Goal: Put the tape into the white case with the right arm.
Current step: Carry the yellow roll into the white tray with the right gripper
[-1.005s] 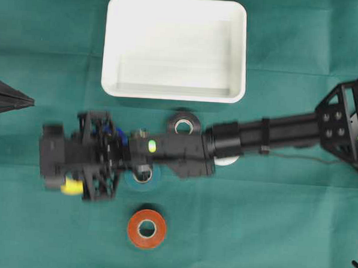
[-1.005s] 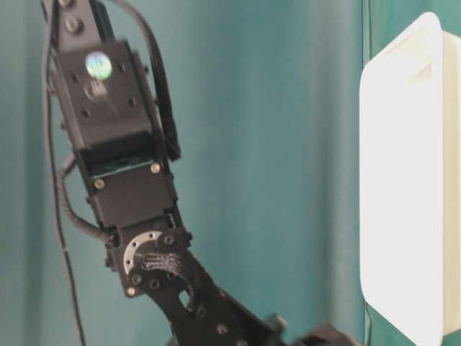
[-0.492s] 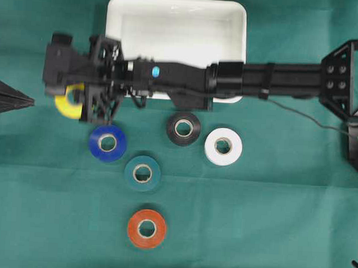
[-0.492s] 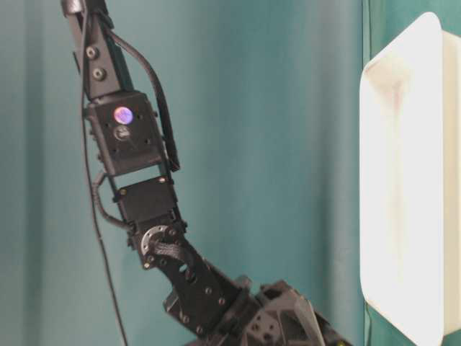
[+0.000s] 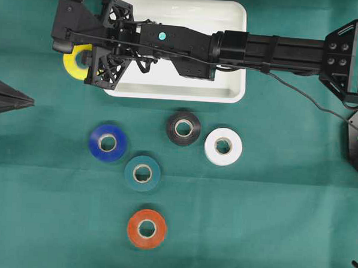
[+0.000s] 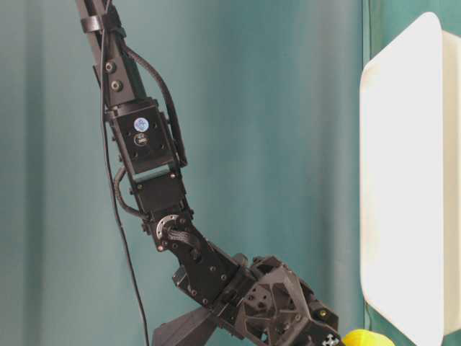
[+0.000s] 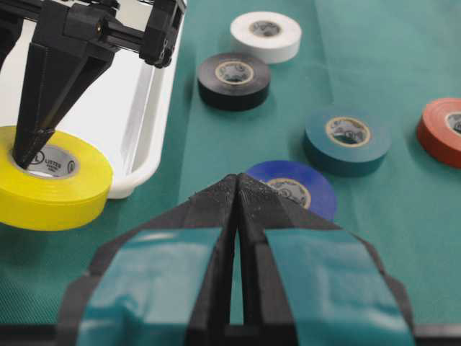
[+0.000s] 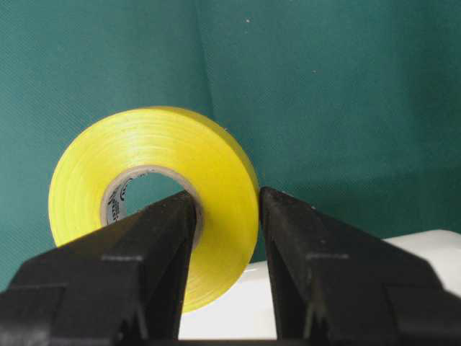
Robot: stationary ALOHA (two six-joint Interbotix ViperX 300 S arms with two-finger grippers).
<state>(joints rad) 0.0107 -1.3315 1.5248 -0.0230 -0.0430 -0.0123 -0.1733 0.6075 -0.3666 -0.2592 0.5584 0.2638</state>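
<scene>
Right gripper (image 8: 227,216): jaws pinching the wall of the yellow tape roll (image 8: 162,187), one finger through its core, roll held just outside the white case (image 5: 173,88) at its 9 o'clock edge. Left gripper (image 7: 238,194): fingers pressed together, holding nothing. On green cloth (image 5: 271,211) at the case's 6 o'clock: black roll (image 5: 183,128), white roll (image 5: 223,146), blue roll (image 5: 107,143), teal roll (image 5: 142,173), orange roll (image 5: 146,228).

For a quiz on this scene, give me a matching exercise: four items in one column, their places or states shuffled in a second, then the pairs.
Things:
1. yellow tape roll
2. orange tape roll
3. white tape roll
4. left hand

Places or states:
A. beside the black tape roll
B. shut, holding nothing
C. gripped through its wall by the right hand
D. farthest from the white case

Pairs: 1-C, 2-D, 3-A, 4-B
</scene>
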